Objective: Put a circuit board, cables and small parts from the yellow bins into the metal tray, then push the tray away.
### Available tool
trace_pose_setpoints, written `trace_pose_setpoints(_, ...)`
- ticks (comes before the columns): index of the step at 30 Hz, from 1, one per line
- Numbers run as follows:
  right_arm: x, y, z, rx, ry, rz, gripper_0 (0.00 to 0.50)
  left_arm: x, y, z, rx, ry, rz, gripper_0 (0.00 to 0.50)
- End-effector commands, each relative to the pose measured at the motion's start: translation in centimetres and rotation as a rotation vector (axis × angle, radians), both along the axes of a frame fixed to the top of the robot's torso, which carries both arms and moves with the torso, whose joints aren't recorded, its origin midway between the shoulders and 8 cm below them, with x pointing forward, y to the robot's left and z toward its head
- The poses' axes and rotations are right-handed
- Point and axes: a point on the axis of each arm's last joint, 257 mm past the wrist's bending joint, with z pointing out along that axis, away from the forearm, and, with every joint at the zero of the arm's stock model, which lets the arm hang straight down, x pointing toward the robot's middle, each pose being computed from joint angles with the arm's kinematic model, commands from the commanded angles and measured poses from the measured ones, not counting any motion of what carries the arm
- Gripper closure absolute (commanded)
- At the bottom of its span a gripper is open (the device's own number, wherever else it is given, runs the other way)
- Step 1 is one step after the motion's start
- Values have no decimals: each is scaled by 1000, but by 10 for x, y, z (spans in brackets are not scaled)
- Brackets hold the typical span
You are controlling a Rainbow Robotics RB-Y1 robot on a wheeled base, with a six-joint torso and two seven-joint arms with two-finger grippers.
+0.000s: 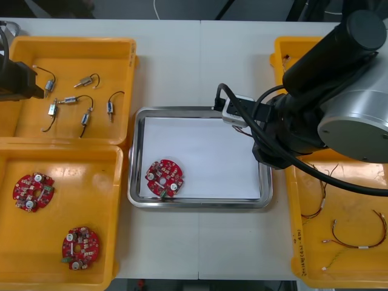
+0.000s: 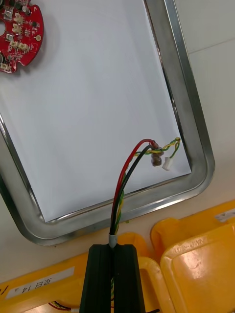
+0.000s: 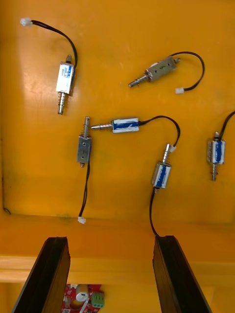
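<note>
The right jaws grip a red and yellow cable over the metal tray's right side; a circuit board lies in its lower left. The left jaws stand open over small metal parts in the upper-left yellow bin.

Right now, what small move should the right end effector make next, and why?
Probably ease the right end effector farther in over the metal tray before releasing: it is shut on the red, black and yellow cable, whose free end hangs above a tray corner, the gripped end near the rim. The left end effector hovers open over small metal parts.
</note>
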Motion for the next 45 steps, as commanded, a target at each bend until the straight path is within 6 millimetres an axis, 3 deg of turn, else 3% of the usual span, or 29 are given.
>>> trace_pose_setpoints(1,10,18,8,-3,-16,3,500,18,26,31,87,-72,-42,0)
trace_pose_setpoints(12,19,28,-32,-136,35,20,500,64,27,29,85,-142,-83,0)
trace_pose_setpoints(22,36,62,-49,-142,17,172,500,102,16,20,77,-207,-89,0)
trace_pose_setpoints(31,34,76,-70,-188,2,251,500,118,21,12,106,-222,-87,0)
trace_pose_setpoints(38,23,75,-107,-196,73,257,500,134,24,6,126,-240,-85,0)
trace_pose_setpoints(45,21,71,-127,-216,81,244,500,147,27,-8,142,-259,-83,0)
